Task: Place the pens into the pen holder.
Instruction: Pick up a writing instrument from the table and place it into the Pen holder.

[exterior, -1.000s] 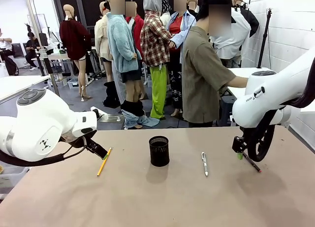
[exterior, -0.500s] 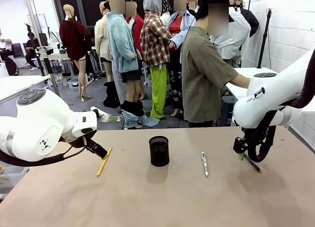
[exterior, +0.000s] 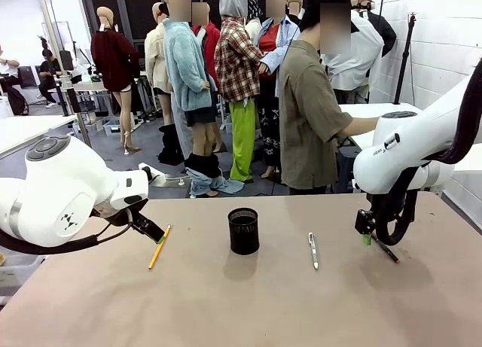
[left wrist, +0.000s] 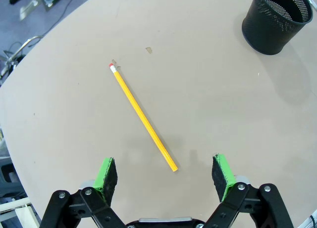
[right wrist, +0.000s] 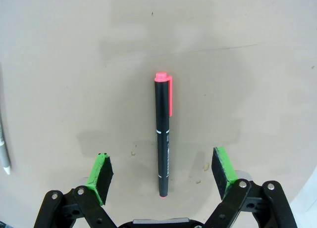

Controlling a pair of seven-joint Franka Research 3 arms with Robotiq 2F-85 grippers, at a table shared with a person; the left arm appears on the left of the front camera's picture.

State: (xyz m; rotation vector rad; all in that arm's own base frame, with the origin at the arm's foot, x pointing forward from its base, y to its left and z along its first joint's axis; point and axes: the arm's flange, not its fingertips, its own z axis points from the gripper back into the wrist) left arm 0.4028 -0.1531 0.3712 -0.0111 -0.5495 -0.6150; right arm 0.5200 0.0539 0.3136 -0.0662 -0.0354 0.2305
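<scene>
The right arm [exterior: 399, 162] has edged left, right gripper [right wrist: 161, 161] spread over the pink-capped black pen [right wrist: 163, 139], left gripper [left wrist: 163, 164] spread by the yellow pencil [left wrist: 142, 120]

No text is readable; print on the right arm [exterior: 393, 160] and black pen [right wrist: 163, 149] is too small.

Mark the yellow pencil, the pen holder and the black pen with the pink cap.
yellow pencil [left wrist: 144, 119]: left wrist view, middle of the shaft.
pen holder [exterior: 243, 238]: front view, mesh wall facing the camera.
black pen [right wrist: 163, 136]: right wrist view, middle of the barrel.
</scene>
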